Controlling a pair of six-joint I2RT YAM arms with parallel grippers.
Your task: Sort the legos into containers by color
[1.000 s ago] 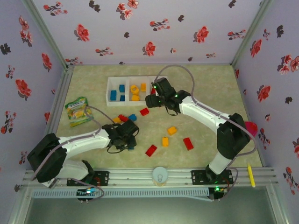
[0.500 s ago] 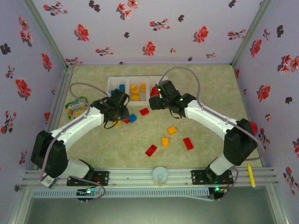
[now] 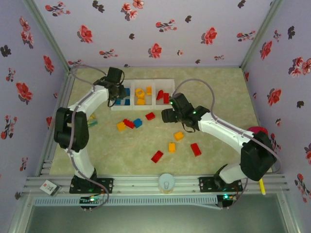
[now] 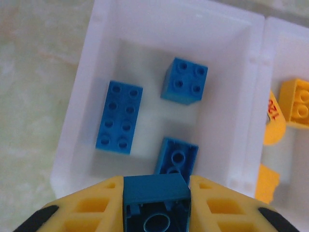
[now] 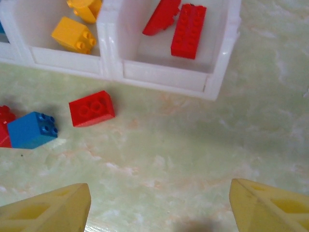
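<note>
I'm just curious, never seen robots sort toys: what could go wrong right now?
The left claw holds a blue brick above the blue compartment, which already holds three bricks; dropped, it may bounce off one toward the yellow compartment. The open right claw hangs near the tray; reaching for the loose red brick, it could nudge that tray.

Tray (image 3: 131,108) at far side of table (image 3: 218,97). Left gripper (image 4: 155,200) over tray's left compartment, brick (image 4: 154,186) clamped between fingers. Three bricks (image 4: 119,117) inside, below it. Right gripper (image 5: 159,203) just before tray's right compartment, jaws apart. Loose bricks (image 3: 172,147) scattered before tray. Cup (image 3: 257,130) well right.
</note>
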